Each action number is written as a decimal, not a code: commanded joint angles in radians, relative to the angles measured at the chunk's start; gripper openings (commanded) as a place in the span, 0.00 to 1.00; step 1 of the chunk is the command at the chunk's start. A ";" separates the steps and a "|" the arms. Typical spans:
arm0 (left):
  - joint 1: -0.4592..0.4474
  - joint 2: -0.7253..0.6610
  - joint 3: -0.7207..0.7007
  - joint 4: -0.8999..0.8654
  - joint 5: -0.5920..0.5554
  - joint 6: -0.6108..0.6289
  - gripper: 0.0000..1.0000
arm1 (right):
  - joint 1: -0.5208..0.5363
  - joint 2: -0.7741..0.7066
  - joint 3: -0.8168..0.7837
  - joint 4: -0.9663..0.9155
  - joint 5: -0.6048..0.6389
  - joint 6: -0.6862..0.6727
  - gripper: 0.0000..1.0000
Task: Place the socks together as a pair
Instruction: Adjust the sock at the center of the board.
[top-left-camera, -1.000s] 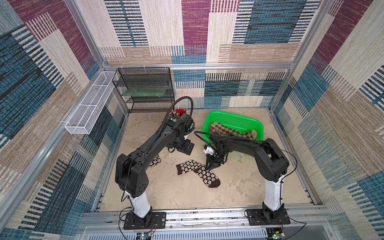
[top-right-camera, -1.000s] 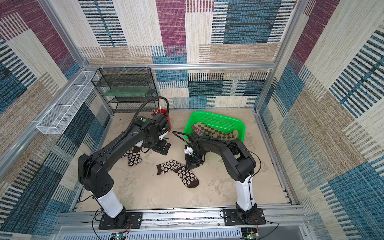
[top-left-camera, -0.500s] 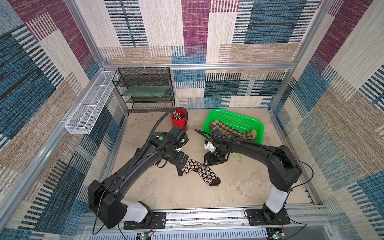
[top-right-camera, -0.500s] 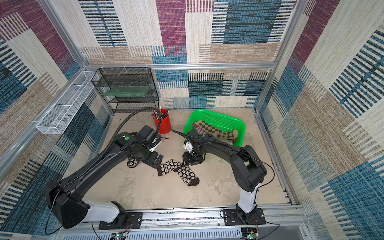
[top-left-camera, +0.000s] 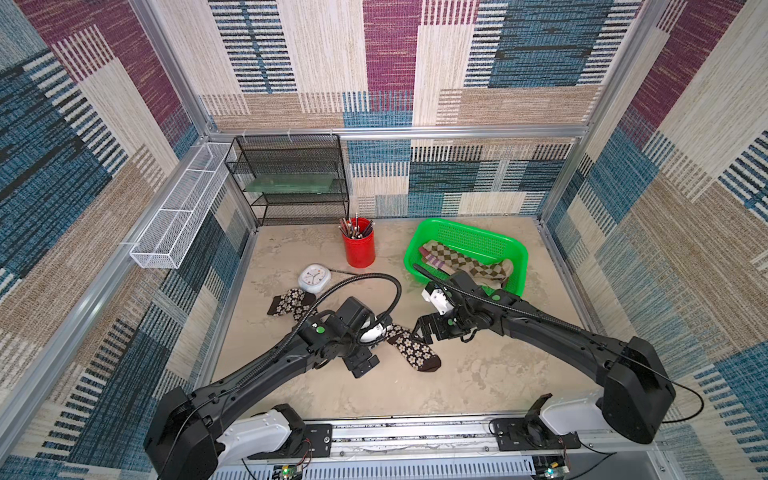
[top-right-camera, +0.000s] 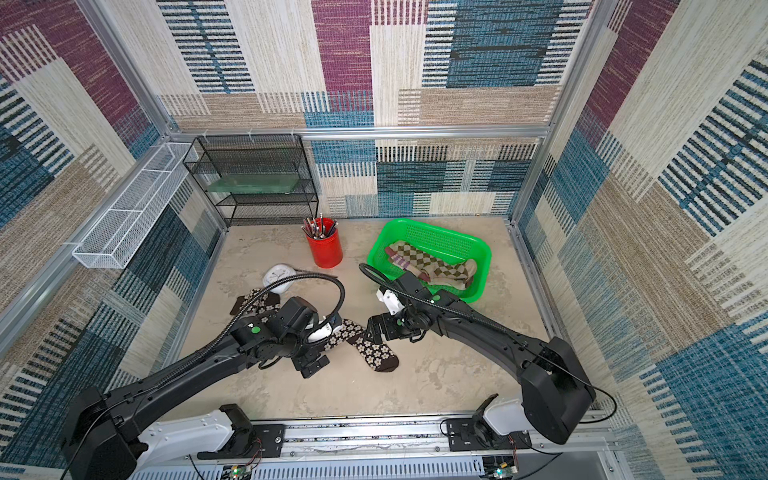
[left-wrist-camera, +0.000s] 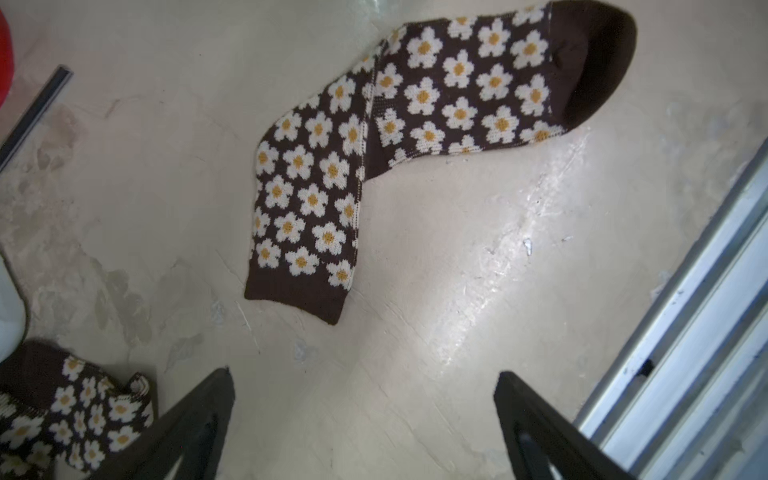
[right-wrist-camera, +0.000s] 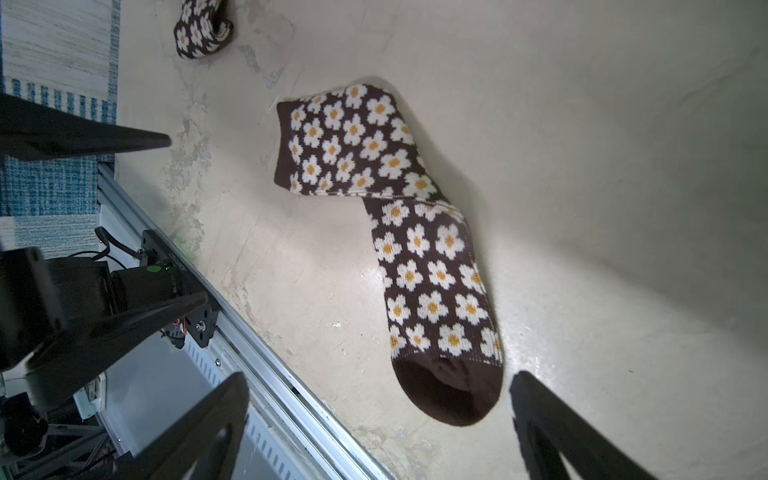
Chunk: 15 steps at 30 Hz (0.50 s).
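A sock (top-left-camera: 415, 353) lies mid-bench (top-left-camera: 478, 374). A second sock (top-left-camera: 289, 302) lies behind and left of it, just before the clock (top-left-camera: 314, 278). The pen cup (top-left-camera: 358, 249) stands behind the clock, the rack (top-left-camera: 291, 183) at back left. The basket (top-left-camera: 469, 232), back right, holds more socks (top-left-camera: 461, 262).

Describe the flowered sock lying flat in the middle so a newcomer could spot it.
Start at the green basket at the back right of the table and come forward to the table's middle. The sock lies flat there in an L-bend, dark brown with white flowers. Its twin sits bunched beside the white clock.
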 joint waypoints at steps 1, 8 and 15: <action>0.002 0.064 -0.017 0.084 0.007 0.161 0.95 | 0.001 -0.054 -0.033 0.067 0.021 0.040 0.97; 0.017 0.202 -0.051 0.186 -0.105 0.244 0.86 | 0.001 -0.137 -0.084 0.063 0.013 0.076 0.96; 0.019 0.312 -0.063 0.300 -0.188 0.254 0.67 | 0.010 -0.204 -0.133 0.082 0.003 0.117 0.96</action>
